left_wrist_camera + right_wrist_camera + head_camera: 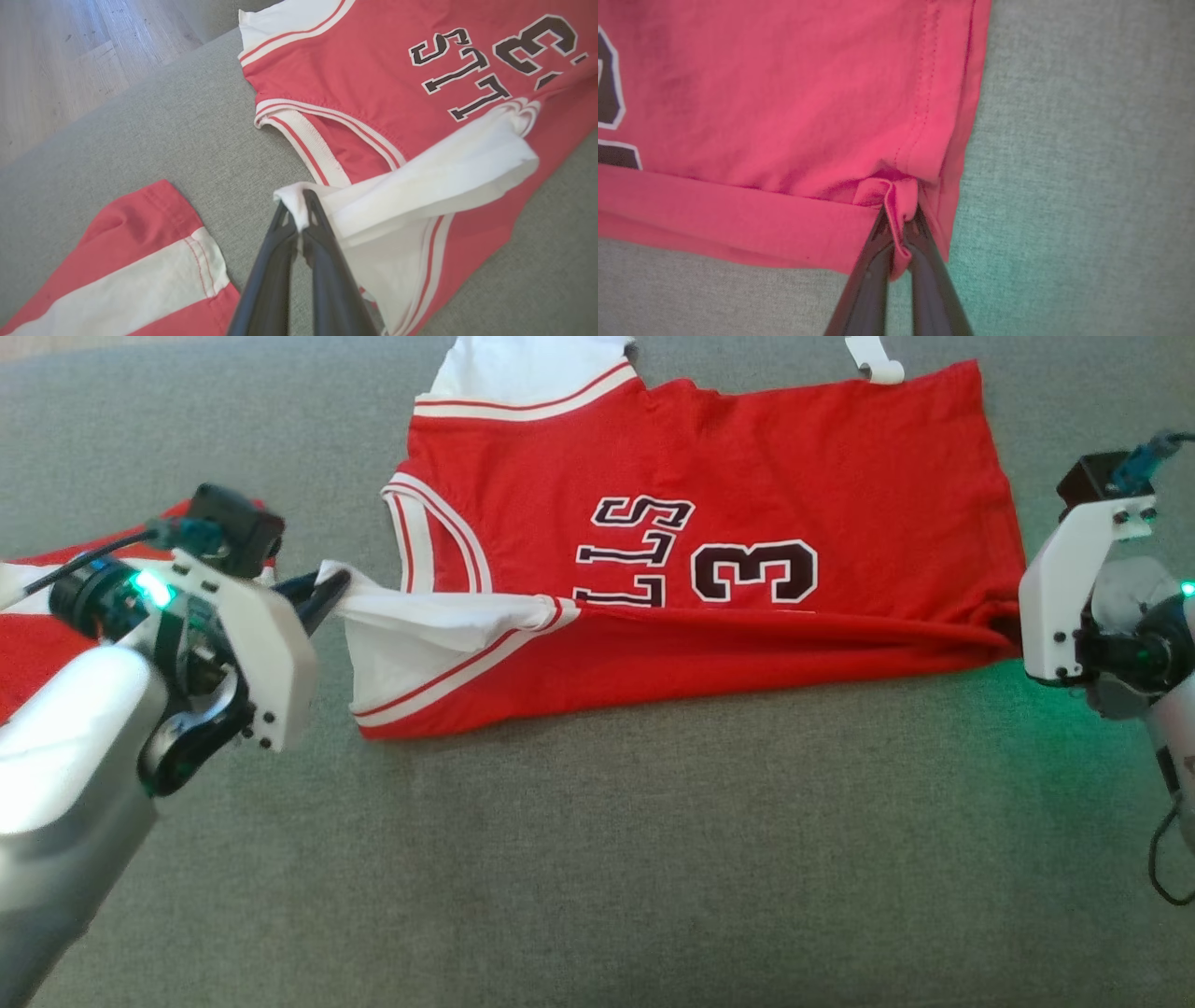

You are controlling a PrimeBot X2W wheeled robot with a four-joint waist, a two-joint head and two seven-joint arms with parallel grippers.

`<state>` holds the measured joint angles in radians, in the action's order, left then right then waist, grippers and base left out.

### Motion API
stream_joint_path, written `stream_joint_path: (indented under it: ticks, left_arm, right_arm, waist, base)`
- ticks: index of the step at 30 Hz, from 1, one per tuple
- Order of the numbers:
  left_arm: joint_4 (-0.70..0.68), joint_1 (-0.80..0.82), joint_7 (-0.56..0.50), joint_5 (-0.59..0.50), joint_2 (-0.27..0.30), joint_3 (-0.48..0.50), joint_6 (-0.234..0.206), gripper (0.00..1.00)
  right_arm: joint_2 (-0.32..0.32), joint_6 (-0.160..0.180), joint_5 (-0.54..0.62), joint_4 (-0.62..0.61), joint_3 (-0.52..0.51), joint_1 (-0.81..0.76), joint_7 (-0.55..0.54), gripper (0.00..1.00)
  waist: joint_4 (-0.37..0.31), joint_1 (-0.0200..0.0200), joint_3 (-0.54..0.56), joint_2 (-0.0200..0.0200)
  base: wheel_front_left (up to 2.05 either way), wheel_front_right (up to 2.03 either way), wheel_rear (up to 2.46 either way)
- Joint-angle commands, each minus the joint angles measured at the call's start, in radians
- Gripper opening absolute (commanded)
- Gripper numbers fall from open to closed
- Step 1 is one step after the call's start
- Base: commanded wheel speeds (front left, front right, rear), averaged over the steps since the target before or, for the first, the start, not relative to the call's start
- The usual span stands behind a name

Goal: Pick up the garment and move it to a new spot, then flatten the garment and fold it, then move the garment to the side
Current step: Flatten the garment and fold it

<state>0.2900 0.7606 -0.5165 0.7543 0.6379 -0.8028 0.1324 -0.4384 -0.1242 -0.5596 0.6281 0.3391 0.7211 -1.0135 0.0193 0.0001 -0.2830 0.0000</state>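
The garment (709,495) is a red basketball jersey with white trim and black lettering, spread on the grey cushion with its near edge folded over towards the far side. My left gripper (329,588) is shut on the white shoulder corner at the jersey's left end; in the left wrist view the gripper (299,212) pinches that white cloth (420,186). My right gripper (899,219) is shut on a bunched bit of the red hem (887,191) at the jersey's right end. In the head view its fingers hide behind the white wrist bracket (1064,597).
A second red and white garment (28,644) lies under my left arm at the left edge, also seen as a striped piece (140,270). A white hook-shaped object (876,359) rests at the jersey's far edge. Wooden floor (70,56) lies beyond the grey cushion (653,859).
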Motion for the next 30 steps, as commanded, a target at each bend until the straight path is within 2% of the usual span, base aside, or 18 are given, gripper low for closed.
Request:
stream_joint_path:
  ticks: [1,3,4,5,6,11,16,19,21,22,24,28,30]
  left_arm:
    - [-0.006,0.073,0.014,-0.014,0.039,0.026,-0.002,0.00]
    - [0.012,0.107,0.028,-0.018,0.035,-0.008,-0.002,0.00]
    - [0.024,0.124,0.039,-0.021,0.031,-0.022,-0.002,0.00]
    - [0.038,0.144,0.060,-0.032,0.025,-0.028,-0.002,0.46]
    - [0.055,0.163,0.086,-0.045,0.018,-0.033,-0.002,1.00]
    - [0.169,0.232,0.252,-0.090,-0.049,-0.005,-0.019,1.00]
    - [0.258,0.242,0.403,-0.103,-0.106,0.017,-0.039,1.00]
    - [0.287,0.225,0.489,-0.093,-0.131,0.042,-0.062,1.00]
    - [0.293,0.204,0.567,-0.083,-0.146,0.072,-0.095,1.00]
    - [0.289,0.172,0.648,-0.070,-0.159,0.103,-0.128,1.00]
    - [0.275,0.128,0.717,-0.052,-0.172,0.135,-0.159,1.00]
    - [0.197,0.023,0.772,-0.039,-0.191,0.205,-0.218,1.00]
    - [0.131,-0.043,0.777,-0.042,-0.204,0.258,-0.250,1.00]
  right_arm:
    - [-0.001,-0.007,0.013,-0.019,-0.002,0.021,0.004,0.00]
    - [0.003,-0.007,0.026,-0.019,-0.007,0.032,0.025,0.00]
    - [0.004,-0.007,0.038,-0.023,-0.010,0.040,0.054,0.83]
    - [0.008,-0.007,0.048,-0.021,-0.018,0.049,0.084,1.00]
    - [0.014,-0.007,0.054,-0.024,-0.020,0.058,0.122,1.00]
    - [0.053,-0.007,0.097,0.012,-0.083,0.113,0.388,1.00]
    - [0.060,-0.007,0.133,0.059,-0.062,0.125,0.574,1.00]
    - [0.056,-0.007,0.143,0.063,-0.055,0.118,0.727,1.00]
    - [0.049,-0.007,0.158,0.056,-0.046,0.103,0.839,1.00]
    - [0.055,-0.007,0.154,0.045,-0.044,0.078,0.937,1.00]
    - [0.054,-0.007,0.166,0.029,-0.043,0.048,1.034,1.00]
    - [0.069,-0.007,0.188,-0.007,-0.076,-0.030,1.184,1.00]
    - [0.086,-0.007,0.206,-0.029,-0.101,-0.076,1.223,1.00]
  waist:
    - [-0.003,-0.0001,-0.008,0.0000]
    - [-0.004,-0.0001,-0.016,0.0000]
    - [-0.004,-0.0001,-0.020,0.0000]
    - [-0.003,-0.0001,-0.024,0.0000]
    - [-0.003,-0.0001,-0.028,0.0000]
    - [0.000,-0.0001,-0.040,0.0000]
    - [0.005,-0.0001,-0.024,0.0000]
    - [0.009,-0.0001,-0.001,0.0000]
    - [0.013,-0.0001,0.018,0.0000]
    - [0.014,-0.0001,0.040,0.0000]
    - [0.016,-0.0001,0.065,0.0000]
    - [0.013,-0.0001,0.111,0.0000]
    - [0.010,-0.0001,0.130,0.0000]
  base:
    - [0.00,0.00,0.00]
    - [0.00,0.00,0.00]
    - [0.00,0.00,0.00]
    - [0.00,0.00,0.00]
    - [0.00,0.00,0.00]
    - [0.00,0.00,0.00]
    - [0.00,0.00,0.00]
    - [0.00,0.00,0.00]
    - [0.00,0.00,0.00]
    - [0.00,0.00,0.00]
    - [0.00,0.00,0.00]
    - [0.00,0.00,0.00]
    - [0.00,0.00,0.00]
